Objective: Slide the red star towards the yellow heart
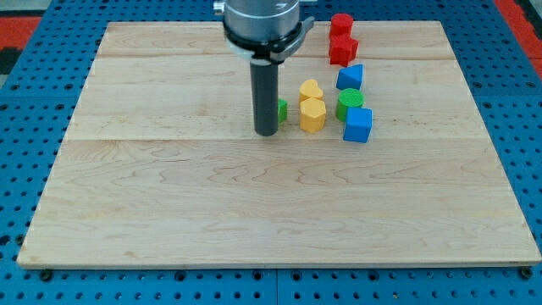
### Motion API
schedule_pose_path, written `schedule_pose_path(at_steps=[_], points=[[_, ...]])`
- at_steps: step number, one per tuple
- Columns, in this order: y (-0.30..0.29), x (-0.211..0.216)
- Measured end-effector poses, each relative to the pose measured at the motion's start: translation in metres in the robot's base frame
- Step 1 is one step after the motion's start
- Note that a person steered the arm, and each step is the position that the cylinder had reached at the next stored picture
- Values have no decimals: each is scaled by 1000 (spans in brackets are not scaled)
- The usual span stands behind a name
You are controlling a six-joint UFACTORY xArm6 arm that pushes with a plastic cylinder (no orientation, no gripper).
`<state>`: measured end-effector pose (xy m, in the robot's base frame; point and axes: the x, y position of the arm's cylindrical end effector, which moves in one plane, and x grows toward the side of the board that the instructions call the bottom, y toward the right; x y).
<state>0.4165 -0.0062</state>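
camera view: the rod's tip [267, 132] rests on the desk [169, 212], just left of a green block [282, 110] it partly hides. there is no end effector to spread or press, only the bare rod. two red blocks sit far right; the nearer one [343, 50], seemingly the red star, lies up and right of the tip. the yellow heart [310, 89] sits between, above a yellow hexagon [312, 114].

A robotics lab bench: wooden board [279, 203] on blue perforated mounting plate [34, 102], toy blocks.
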Motion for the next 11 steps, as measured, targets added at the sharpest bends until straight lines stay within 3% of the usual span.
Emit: schedule_pose_path(at_steps=[1, 2, 3, 4, 5, 6, 7, 8, 10, 11], points=[[-17, 26], [78, 98], [159, 84], [150, 41], [90, 21], [151, 31], [230, -36], [188, -102], [136, -96], [157, -108]])
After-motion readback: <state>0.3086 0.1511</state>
